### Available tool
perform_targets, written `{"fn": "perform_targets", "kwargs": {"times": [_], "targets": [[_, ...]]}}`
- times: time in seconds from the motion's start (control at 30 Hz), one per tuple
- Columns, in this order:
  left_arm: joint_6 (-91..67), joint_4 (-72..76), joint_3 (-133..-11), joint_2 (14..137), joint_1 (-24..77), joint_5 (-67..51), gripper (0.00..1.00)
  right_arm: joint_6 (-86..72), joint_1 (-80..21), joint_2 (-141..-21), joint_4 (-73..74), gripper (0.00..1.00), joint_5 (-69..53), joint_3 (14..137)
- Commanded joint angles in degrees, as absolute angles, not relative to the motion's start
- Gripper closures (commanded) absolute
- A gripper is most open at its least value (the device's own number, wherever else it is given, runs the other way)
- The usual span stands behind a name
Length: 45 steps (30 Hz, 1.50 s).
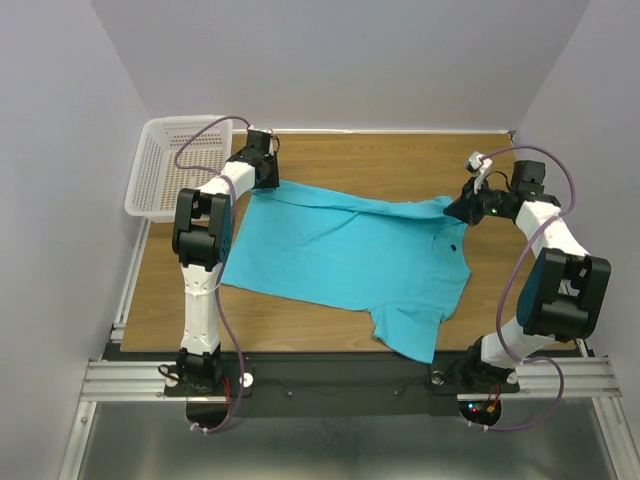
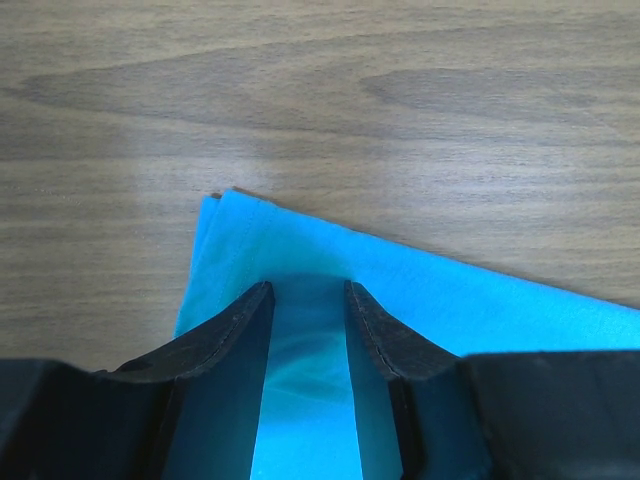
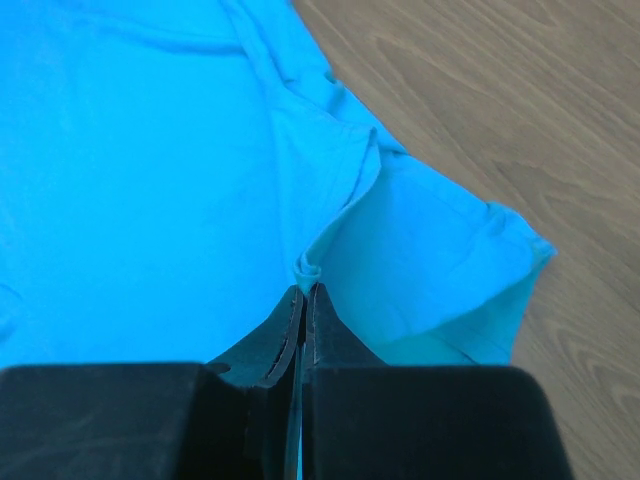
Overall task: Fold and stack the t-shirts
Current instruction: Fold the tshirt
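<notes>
One turquoise t-shirt (image 1: 340, 250) lies spread on the wooden table (image 1: 400, 155), its sleeve end toward the near right. My left gripper (image 1: 262, 176) is at the shirt's far left corner. In the left wrist view it (image 2: 308, 288) is open, its two fingers astride the cloth (image 2: 450, 290) just behind the corner. My right gripper (image 1: 460, 210) is at the shirt's far right edge. In the right wrist view it (image 3: 305, 290) is shut on a small pinch of the shirt (image 3: 150, 150), with a sleeve fold beside it.
A white mesh basket (image 1: 175, 165) stands at the far left corner of the table, just left of my left arm. Bare wood shows behind the shirt and to its right. White walls close in the table on three sides.
</notes>
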State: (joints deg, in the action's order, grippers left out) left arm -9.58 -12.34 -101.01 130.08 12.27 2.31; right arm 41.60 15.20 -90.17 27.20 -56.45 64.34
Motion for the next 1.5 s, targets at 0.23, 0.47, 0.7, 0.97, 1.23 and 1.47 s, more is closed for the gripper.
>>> {"fn": "perform_targets", "kwargs": {"times": [0.23,0.47,0.7,0.97,1.23,1.47], "targets": [[-9.8,-16.2,-103.1,132.1,11.1,2.2,0.54,40.2,11.8,-86.4,27.7,0.99,-55.9,65.1],[-9.8,-16.6,-103.5,132.4,11.0,2.1,0.54,41.3,11.7,-83.9,27.8,0.99,-56.4,62.7],[-9.8,-17.0,-104.2,132.8,10.9,1.9,0.54,41.3,10.8,-83.2,28.1,0.99,-56.8,61.4],[-9.8,-17.3,-104.6,132.9,10.6,1.8,0.54,41.3,8.1,-82.0,28.5,0.99,-55.5,59.7],[-9.8,-17.4,-104.5,132.9,10.4,1.6,0.54,41.0,6.6,-81.5,28.7,0.99,-54.9,59.1],[-9.8,-17.4,-104.6,133.0,10.3,1.4,0.54,41.7,5.3,-80.4,28.9,0.99,-54.3,57.0]]}}
